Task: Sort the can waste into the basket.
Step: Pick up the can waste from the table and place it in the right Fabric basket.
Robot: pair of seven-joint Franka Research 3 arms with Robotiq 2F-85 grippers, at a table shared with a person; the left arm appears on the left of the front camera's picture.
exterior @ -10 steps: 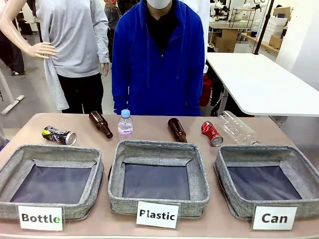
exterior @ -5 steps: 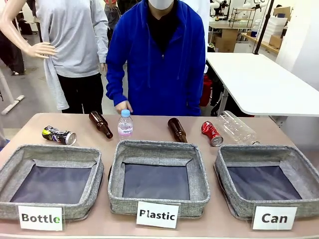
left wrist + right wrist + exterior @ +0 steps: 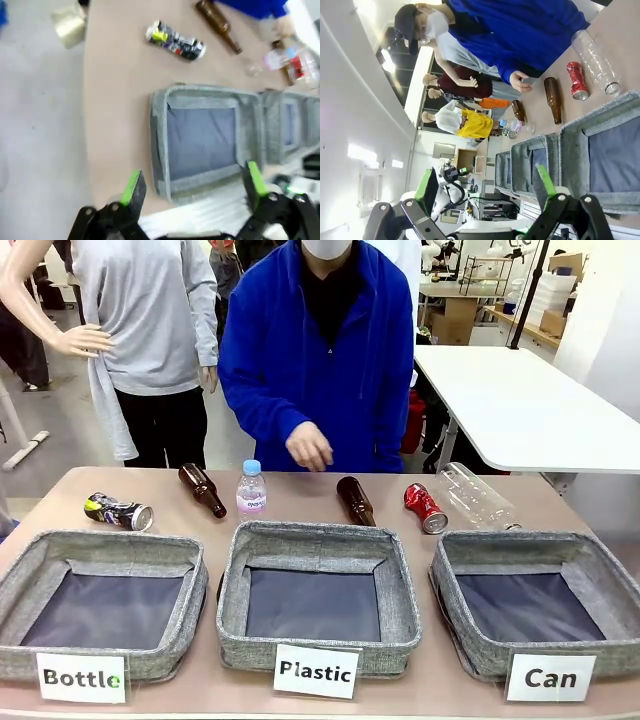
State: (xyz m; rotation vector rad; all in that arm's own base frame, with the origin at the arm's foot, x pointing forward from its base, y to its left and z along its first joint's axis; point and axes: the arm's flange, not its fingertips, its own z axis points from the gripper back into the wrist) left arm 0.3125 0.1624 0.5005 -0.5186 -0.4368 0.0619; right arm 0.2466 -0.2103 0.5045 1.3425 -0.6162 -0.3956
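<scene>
A black can (image 3: 119,511) with green-yellow print lies on its side at the table's far left, also seen as the black can (image 3: 175,41) from the left wrist. The red crushed can (image 3: 425,507) lies far right of centre, behind the "Can" basket (image 3: 480,650); from the right wrist I see the red can (image 3: 577,80) and that basket (image 3: 572,135). My left gripper (image 3: 192,186) hovers open short of the "Bottle" basket. High over the right side, my right gripper (image 3: 485,187) is open too. A person's hand (image 3: 309,448) hangs above the far table edge.
Two brown glass bottles (image 3: 202,489) (image 3: 355,500), a small plastic water bottle (image 3: 251,488) and a large clear plastic bottle (image 3: 475,496) lie along the far side. The "Bottle" basket (image 3: 20,585) and "Plastic" basket (image 3: 318,538) stand left and centre.
The person's hand came forward near the water bottle, then rose and moved right, above the table's far edge. Cans and baskets stayed put.
</scene>
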